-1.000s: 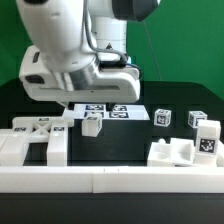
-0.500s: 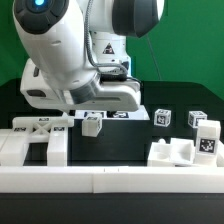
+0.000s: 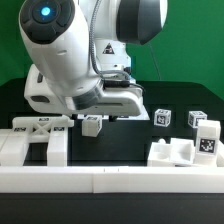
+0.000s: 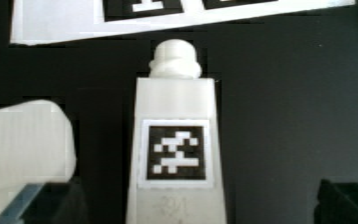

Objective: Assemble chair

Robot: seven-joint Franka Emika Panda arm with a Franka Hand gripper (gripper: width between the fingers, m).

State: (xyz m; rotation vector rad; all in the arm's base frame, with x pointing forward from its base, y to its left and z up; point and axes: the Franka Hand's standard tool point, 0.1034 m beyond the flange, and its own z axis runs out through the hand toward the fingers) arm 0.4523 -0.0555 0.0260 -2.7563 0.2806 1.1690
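Peg-ended part: a long white chair piece [image 4: 172, 110] lies flat on the black tabletop [image 3: 125, 145] with its square tag facing up and its rounded peg toward the marker board [image 4: 194, 28]; lying this way, its long flat sides are offered for a pinch.
Fingers: the fingers [image 4: 350, 198] are seen spread apart, one on each side of the piece, with dark gaps visible between them and its flanks; nothing is clamped.
Why straddled: the arm is lined up along the piece's length, judged to be so that a closure would land squarely on the two parallel sides rather than on the peg.
Neighbour: another white part [image 4: 23, 140] lies just beside the piece and apart from it; the gap on that side is narrow, so a finger could brush it.
Other chair parts: a large tagged piece [image 3: 35, 135] rests at the exterior view's left, and small tagged blocks [image 3: 162, 118] stand well apart at that view's right, all separate.
Border rail: the long low rail [image 3: 110, 182] runs along the front, judged to be there to keep loose parts within reach.
Stage: only one leg is seen joined to the seat, so the assembly is judged to be early, at the point of a pick-up.
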